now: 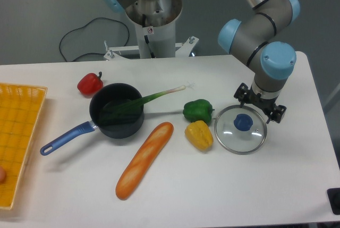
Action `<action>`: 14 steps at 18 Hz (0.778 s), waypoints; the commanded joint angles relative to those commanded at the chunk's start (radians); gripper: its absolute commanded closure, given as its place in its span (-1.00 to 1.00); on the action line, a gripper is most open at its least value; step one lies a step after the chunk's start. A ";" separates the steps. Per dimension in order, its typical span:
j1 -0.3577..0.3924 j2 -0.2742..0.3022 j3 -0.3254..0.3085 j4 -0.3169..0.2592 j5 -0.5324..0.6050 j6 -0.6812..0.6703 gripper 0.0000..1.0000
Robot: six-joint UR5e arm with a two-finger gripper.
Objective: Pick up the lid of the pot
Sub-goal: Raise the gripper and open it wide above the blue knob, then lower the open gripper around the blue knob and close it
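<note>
Pot lid, round, clear, with a blue knob (243, 138), lies on the white table (175, 196), right part of the fixed camera view, knob up. Gripper, two-finger, dark (261, 104), is at the far right side of the lid in view, on the end of the arm (268, 60) coming in from the upper right. Fingers spread apart, nothing held; knob not between them. Height over the table and any contact with the rim: can't tell.

Yellow pepper (200, 135) just left of the lid, green pepper (198, 111) behind the yellow one, near the lid's upper left edge. Long orange-brown bread loaf (144, 161) lies diagonally, left of the yellow pepper, apart from it.

Black round pan (113, 128) farther left, blue handle (67, 138) pointing to the lower left. Green leek (159, 94) leans out over the pan's right rim, dark leaf end inside, pale root end out to the right. Red pepper-like item with a dark stem (89, 85) behind the pan, to its upper left.

Yellow-orange crate (13, 148) cut off at left edge; black cable (94, 19) loops beyond the table, upper left.
</note>
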 joint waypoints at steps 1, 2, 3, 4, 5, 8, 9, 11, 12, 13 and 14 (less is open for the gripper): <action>-0.003 -0.008 0.000 0.002 0.000 -0.003 -1.00; -0.006 -0.011 0.000 0.002 0.000 -0.005 -1.00; -0.014 -0.020 0.003 0.002 0.002 -0.005 -1.00; -0.018 -0.025 0.008 0.002 0.000 -0.005 -1.00; -0.021 -0.031 0.011 0.002 0.000 -0.006 -1.00; -0.038 -0.038 0.021 0.002 0.000 -0.012 -1.00; -0.038 -0.040 0.023 0.002 0.000 -0.014 -1.00; -0.040 -0.046 0.028 0.002 -0.003 -0.014 -1.00; -0.040 -0.049 0.028 0.002 -0.003 -0.014 -1.00; -0.040 -0.051 0.028 0.002 -0.003 -0.014 -1.00; -0.040 -0.051 0.028 0.000 -0.003 -0.012 -1.00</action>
